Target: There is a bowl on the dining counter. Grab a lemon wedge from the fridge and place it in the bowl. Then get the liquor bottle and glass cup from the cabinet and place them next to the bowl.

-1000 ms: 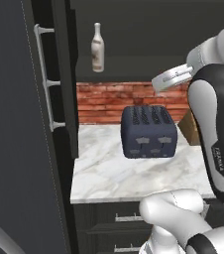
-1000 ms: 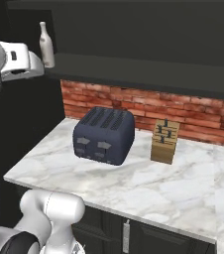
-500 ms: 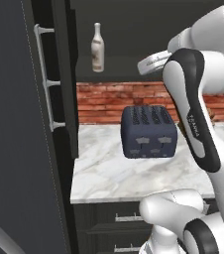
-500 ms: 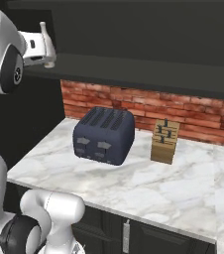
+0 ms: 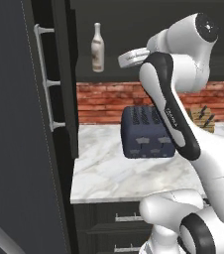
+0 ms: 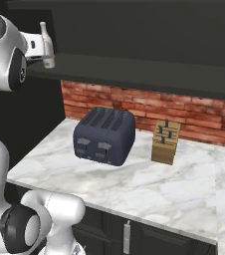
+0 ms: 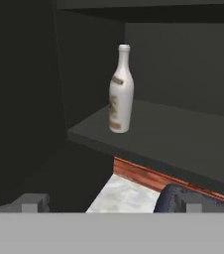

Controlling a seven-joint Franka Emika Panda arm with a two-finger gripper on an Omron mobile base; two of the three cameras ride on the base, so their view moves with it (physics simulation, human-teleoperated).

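While the bottle (image 7: 121,92) stands upright, alone on the open cabinet (image 7: 183,139) shelf above the toaster (image 5: 146,132), the gripper (image 7: 111,203) faces it wide open and empty, nearer the shelf than a second ago.

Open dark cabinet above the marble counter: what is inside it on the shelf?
A white liquor bottle stands upright near the left end of the dark cabinet shelf. No glass cup shows on the visible part; the robot arm covers some of the shelf in the left base view.
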